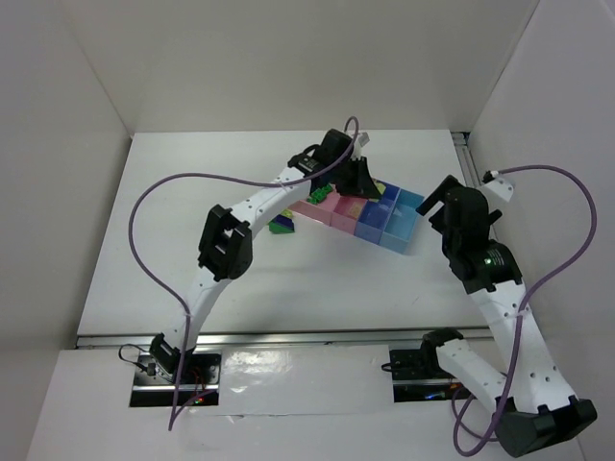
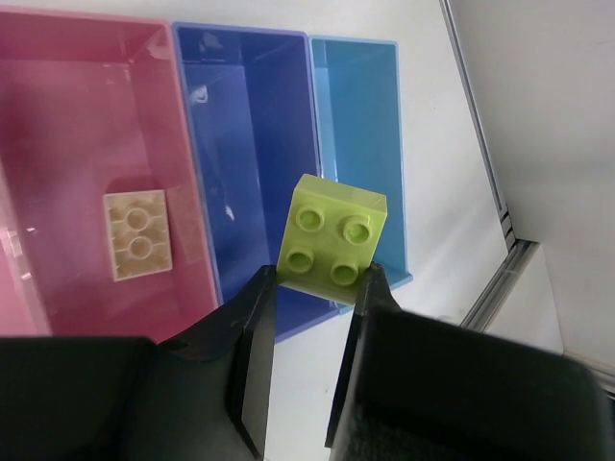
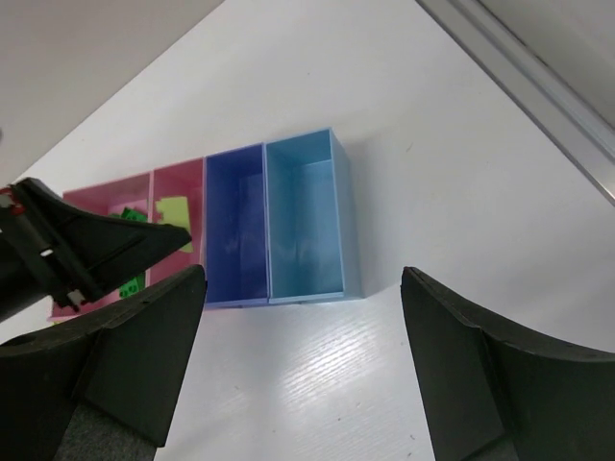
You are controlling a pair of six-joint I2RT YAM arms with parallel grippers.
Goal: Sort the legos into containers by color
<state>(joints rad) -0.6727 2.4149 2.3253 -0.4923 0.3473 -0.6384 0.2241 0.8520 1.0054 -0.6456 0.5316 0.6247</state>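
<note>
From above, the left gripper (image 1: 359,183) is stretched out over the row of joined trays, while the right gripper (image 1: 433,205) hangs off to its right, beyond the light-blue end, with nothing between its fingers; a small cluster of loose legos (image 1: 282,226) (dark green and blue, as far as this view tells) lies on the table (image 1: 192,192) behind and to the left of the left gripper, beside the pink end. In the left wrist view the jaws are closed on a yellow-green 2x2 brick (image 2: 332,245), studs facing the camera, pinched by its two lower sides. Beneath it runs the wall between the periwinkle tray (image 2: 245,134) and the light-blue tray (image 2: 351,115), both bare in this view; further to the gripper's left, the pink tray (image 2: 86,115) holds a pale yellowish brick (image 2: 139,233) lying underside up. In the right wrist view the fingers (image 3: 125,351) are spread wide, with the periwinkle and light-blue trays just ahead of them. The step in hand looks like the carry of one brick to its tray. The next move is opening the jaws to let the brick go
</note>
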